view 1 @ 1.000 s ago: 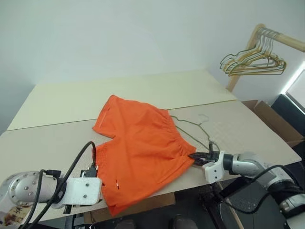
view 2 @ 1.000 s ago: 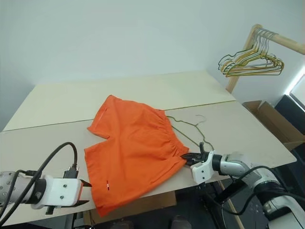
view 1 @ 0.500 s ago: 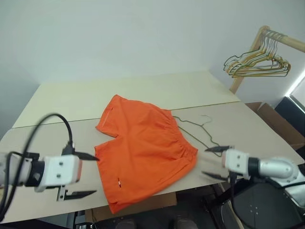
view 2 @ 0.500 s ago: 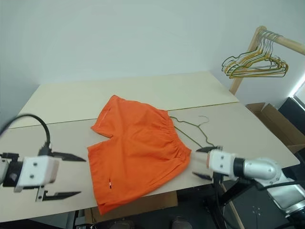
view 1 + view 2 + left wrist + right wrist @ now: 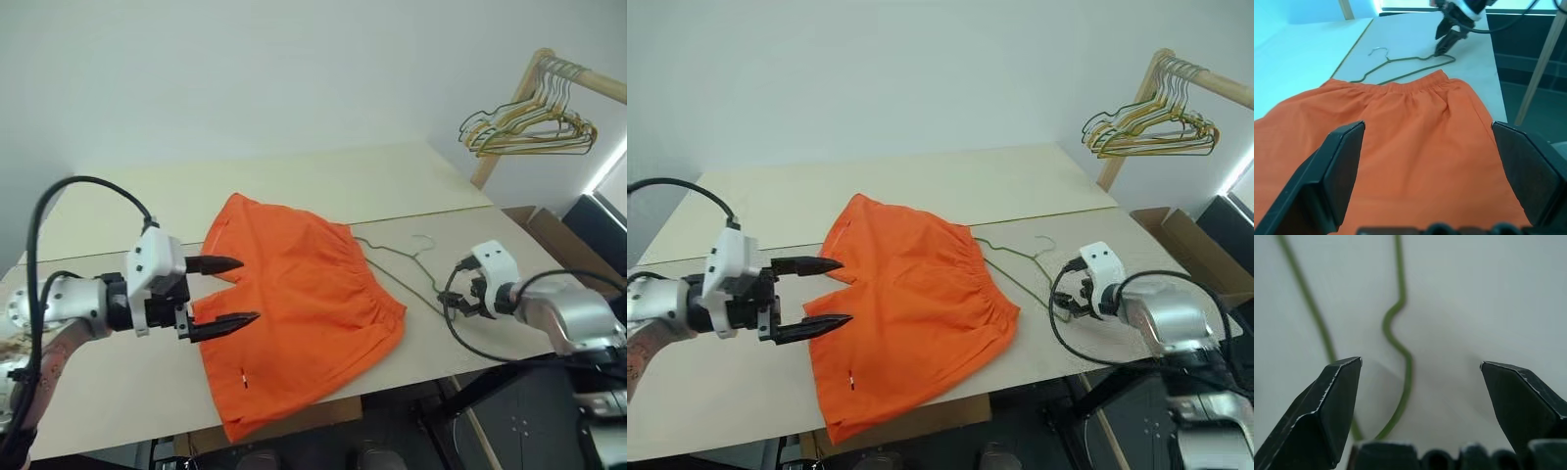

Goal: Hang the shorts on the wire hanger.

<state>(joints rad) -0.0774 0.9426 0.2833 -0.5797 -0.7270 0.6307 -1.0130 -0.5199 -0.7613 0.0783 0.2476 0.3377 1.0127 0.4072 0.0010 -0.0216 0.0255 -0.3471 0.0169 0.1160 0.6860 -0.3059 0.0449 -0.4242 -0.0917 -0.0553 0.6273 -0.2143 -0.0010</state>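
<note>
two claws: both spread wide and empty, clenched on nothing
left gripper (image 5: pixel 223 295): hovering at the near-left edge of the shorts, fingers parted one above the other, aimed across the cloth, not touching it as far as can be told
shorts (image 5: pixel 294 304): bright orange, lying flat on the table (image 5: pixel 108 372), near leg hem drooping over the front edge, small white tag by that hem, gathered waistband toward the right
shorts handling: judged light, limp and a little slippery; likely to fold and sag from any single pinch; best taken at the thicker elastic waistband, one corner per claw, to keep it spread
right gripper (image 5: pixel 1449 35): poised just above the near end of the hanger, fingers parted to either side of the wire in the right wrist view, contact not clear
wire hanger (image 5: pixel 397 259): thin green wire, flat on the table just right of the waistband, one arm tucked under or against the cloth edge, hook pointing away
hanger handling: judged light, stiff but springy, hard to pinch off a flat top; a tip or the neck below the hook looks the surest hold
bunched hangers (image 5: pixel 529 127): far right on a wooden rail, well apart
</note>
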